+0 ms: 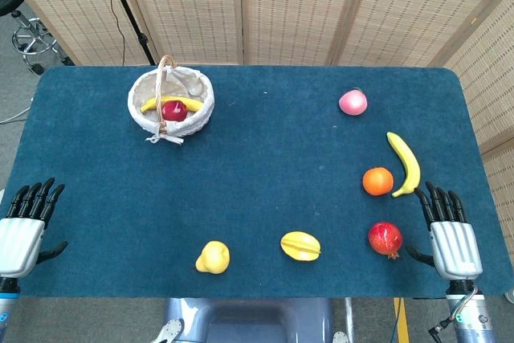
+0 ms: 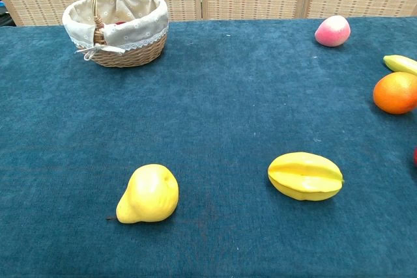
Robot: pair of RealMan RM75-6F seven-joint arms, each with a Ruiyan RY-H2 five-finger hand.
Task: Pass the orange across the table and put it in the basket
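The orange (image 1: 377, 181) lies on the right side of the blue table, just left of a banana (image 1: 405, 163); it also shows at the right edge of the chest view as the orange (image 2: 395, 92). The wicker basket (image 1: 197, 86) with a cloth lining stands at the far left, basket (image 2: 117, 24), holding a banana and a red fruit. My right hand (image 1: 451, 232) hovers flat above the table's near right, fingers straight and apart, holding nothing, a short way nearer than the orange. My left hand (image 1: 26, 221) hovers likewise above the near left edge, empty.
A pink peach (image 1: 352, 102) sits far right. A pomegranate (image 1: 385, 238) lies just left of my right hand. A yellow starfruit (image 1: 300, 245) and a yellow pear (image 1: 213, 257) lie near the front edge. Woven screens stand behind the table.
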